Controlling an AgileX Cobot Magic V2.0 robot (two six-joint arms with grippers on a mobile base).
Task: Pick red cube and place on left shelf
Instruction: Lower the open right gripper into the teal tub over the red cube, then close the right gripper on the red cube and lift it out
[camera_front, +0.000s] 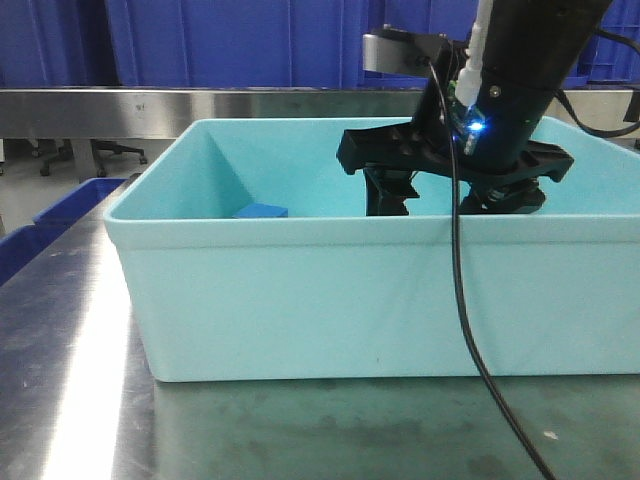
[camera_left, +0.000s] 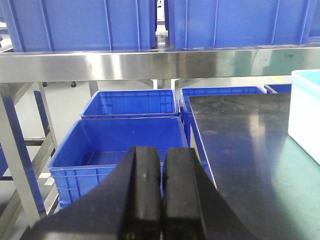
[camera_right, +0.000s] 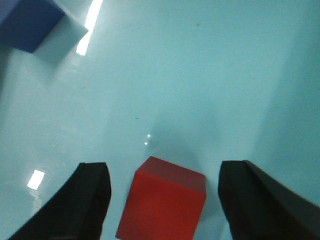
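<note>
The red cube (camera_right: 162, 200) rests on the floor of the pale turquoise tub (camera_front: 300, 290). My right gripper (camera_right: 163, 170) is open and straddles the cube, with a gap on each side. In the front view the right gripper (camera_front: 445, 195) reaches down inside the tub, and the tub's front wall hides the cube and the fingertips. My left gripper (camera_left: 161, 155) is shut on nothing, out past the table's left edge above blue crates. The left shelf (camera_left: 150, 65) is a brushed steel rail carrying large blue crates (camera_left: 80, 22).
A blue cube (camera_right: 27, 22) lies in the tub's far left corner, also visible as the blue cube (camera_front: 262, 211) from the front. Open blue crates (camera_left: 120, 145) stand on the floor left of the dark steel table (camera_left: 240, 150). A black cable (camera_front: 470, 330) hangs over the tub's front.
</note>
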